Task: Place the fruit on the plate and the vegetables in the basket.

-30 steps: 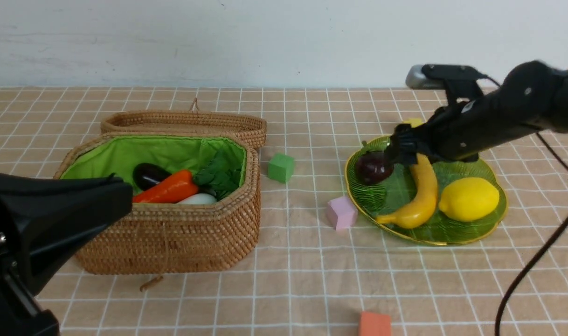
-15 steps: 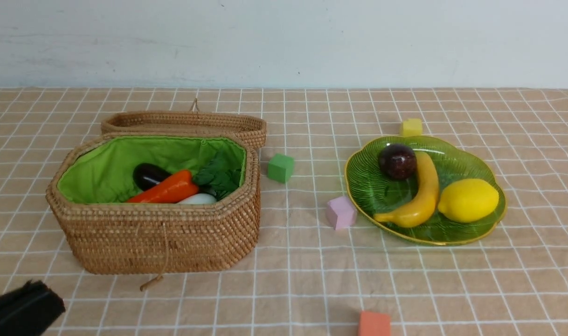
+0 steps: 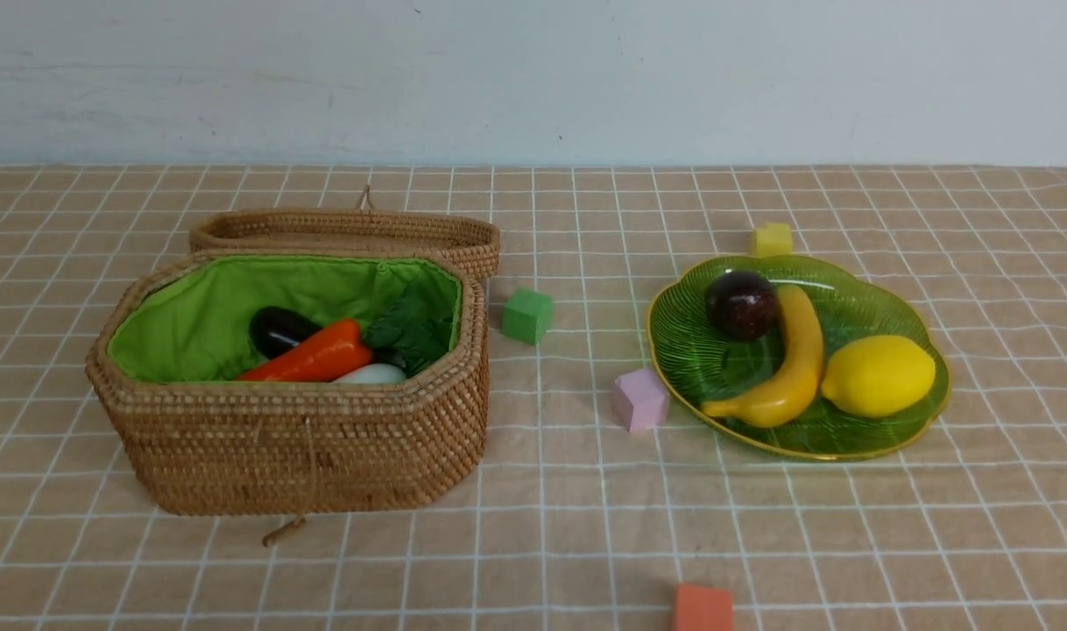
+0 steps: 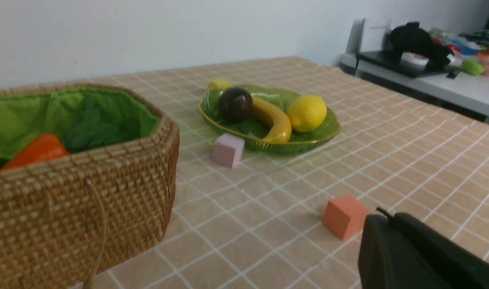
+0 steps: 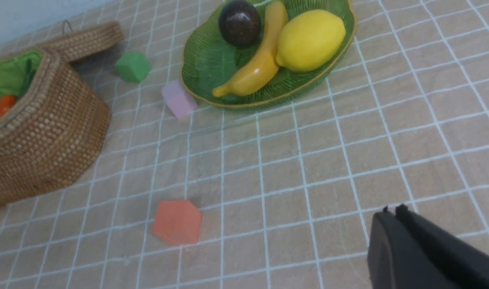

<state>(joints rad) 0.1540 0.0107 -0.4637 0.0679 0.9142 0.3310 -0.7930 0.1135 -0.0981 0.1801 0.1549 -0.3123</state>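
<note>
Grippers are both staying out of trouble, the left gripper [image 4: 385,214] and the right gripper [image 5: 395,210] clenching on nothing, so holding them clear is serving this finishing step best. Beyond the right gripper, the mangosteen [image 3: 742,305], banana [image 3: 787,368] and lemon [image 3: 879,376] are resting on the glass dish [image 3: 836,457]; beyond the left, the wicker basket [image 3: 306,456] is holding the eggplant [image 3: 281,330], red pepper and radish [image 3: 371,374], with no lettering showing.

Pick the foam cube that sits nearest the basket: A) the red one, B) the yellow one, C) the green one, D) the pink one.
C: the green cube sits just to the right of the basket, with the pink cube farther off, beside the plate.
</note>
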